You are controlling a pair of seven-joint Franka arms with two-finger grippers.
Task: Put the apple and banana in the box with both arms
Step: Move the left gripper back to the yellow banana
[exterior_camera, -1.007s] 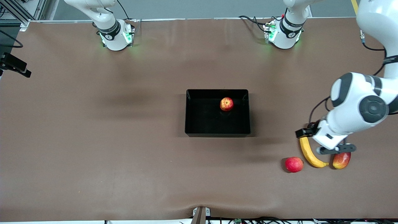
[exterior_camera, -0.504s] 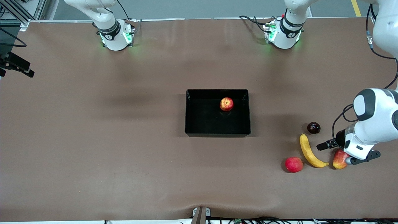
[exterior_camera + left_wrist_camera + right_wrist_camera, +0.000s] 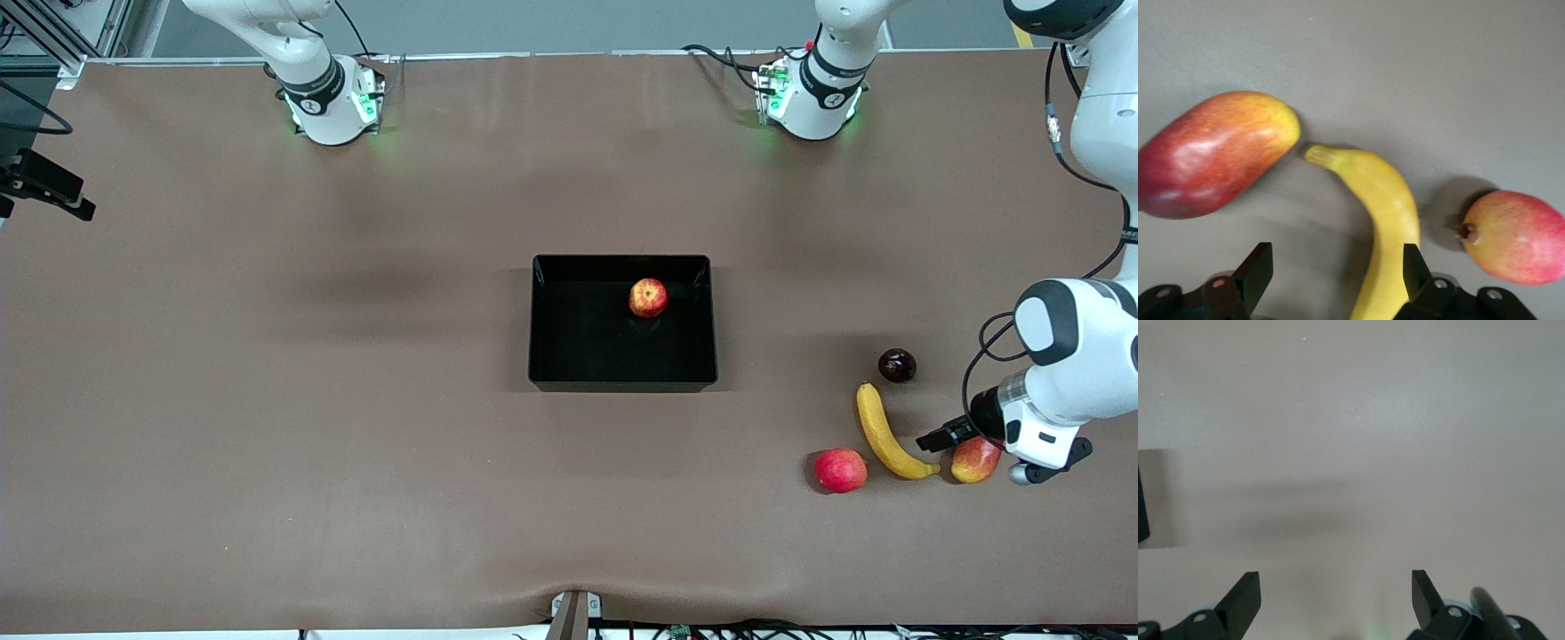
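Observation:
The apple [image 3: 648, 298] lies in the black box [image 3: 551, 356] at mid-table. The banana [image 3: 885, 433] lies on the table toward the left arm's end, nearer the front camera than the box. My left gripper [image 3: 949, 436] is open and empty, low over the gap between the banana's stem end and a mango [image 3: 975, 460]. In the left wrist view the banana [image 3: 1388, 220] runs along one finger of the open gripper [image 3: 1336, 267]. My right gripper [image 3: 1335, 587] is open over bare table; the right arm waits.
A pinkish-red round fruit [image 3: 840, 470] lies beside the banana, toward the right arm's end of it. A dark plum [image 3: 897, 365] lies just farther from the front camera than the banana. The mango [image 3: 1215, 153] and the pinkish fruit [image 3: 1518, 237] flank the banana.
My left arm has swung from above the banana toward its own end of the table, uncovering the dark plum. The gripper now hangs lower by the mango. The fruits have not moved.

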